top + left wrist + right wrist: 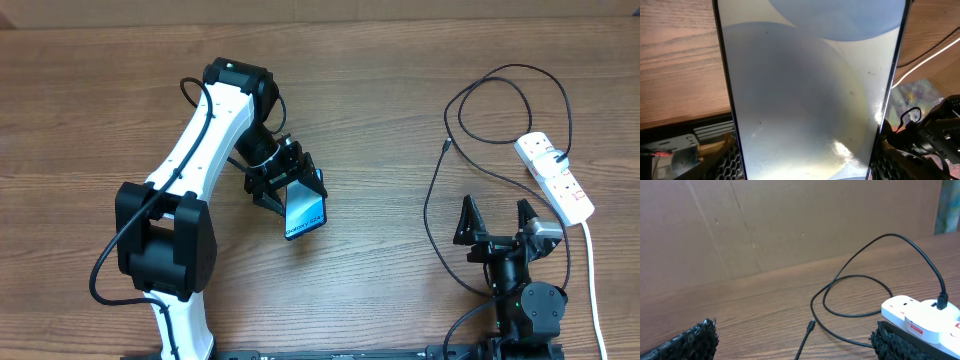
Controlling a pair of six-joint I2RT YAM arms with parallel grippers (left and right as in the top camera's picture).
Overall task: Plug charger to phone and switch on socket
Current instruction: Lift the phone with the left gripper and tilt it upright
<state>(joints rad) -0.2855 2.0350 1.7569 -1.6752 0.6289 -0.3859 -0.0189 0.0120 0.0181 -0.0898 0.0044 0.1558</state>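
— Phone [810, 90] fills the left wrist view, its thin edges clamped in the left jaws, held over the middle of the surface [100, 90]. It looks like slick, fragile glass.
— And the charger [430, 205]?
— Limp and light, lying toward the right edge. Grip it just behind the connector [444, 147]. Right jaws gape wide, empty.
— Any writing?
— The screen text and the socket's [556, 177] red labels are too small to read.

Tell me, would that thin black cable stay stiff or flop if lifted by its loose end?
Probably floppy: the cable lies in loose loops. Likely light, being so thin. Its other end is plugged into the power strip, so a hard pull might drag that along.
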